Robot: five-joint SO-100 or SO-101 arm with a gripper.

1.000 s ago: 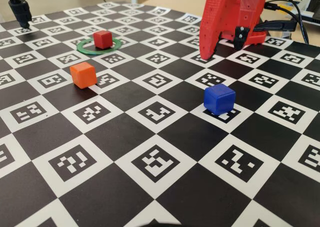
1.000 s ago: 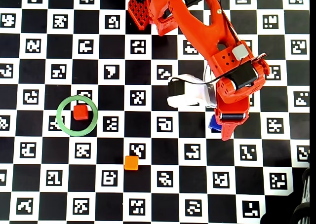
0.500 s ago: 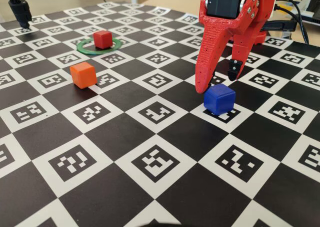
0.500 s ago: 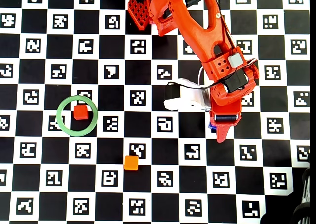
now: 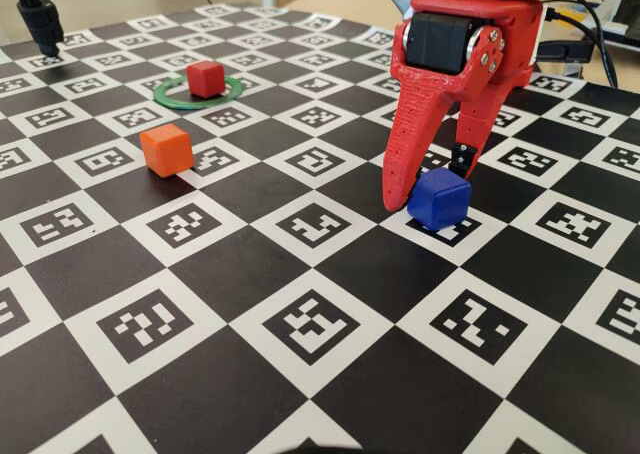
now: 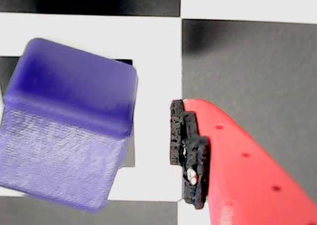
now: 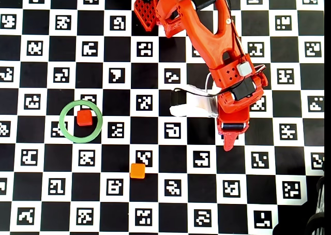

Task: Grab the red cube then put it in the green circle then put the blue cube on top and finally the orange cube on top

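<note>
Red cube (image 5: 205, 77) sits in the green circle (image 5: 165, 98); my hand (image 5: 428, 202), spread, straddles the blue cube (image 5: 439, 198) on the tabletop (image 5: 250, 374). Next, I judge: close, lift, stack.

Overhead, the arm hides the blue cube (image 5: 439, 198); the wrist view's left edge crops it

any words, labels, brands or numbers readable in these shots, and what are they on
None: no words, numbers or brand names can be read in any view.
The checkered black-and-white marker board carries only coded square patterns, not text.
The small red plastic cube, bright orange plastic cube, royal-blue plastic cube, thin green ring and red printed tool are unmarked.
</note>
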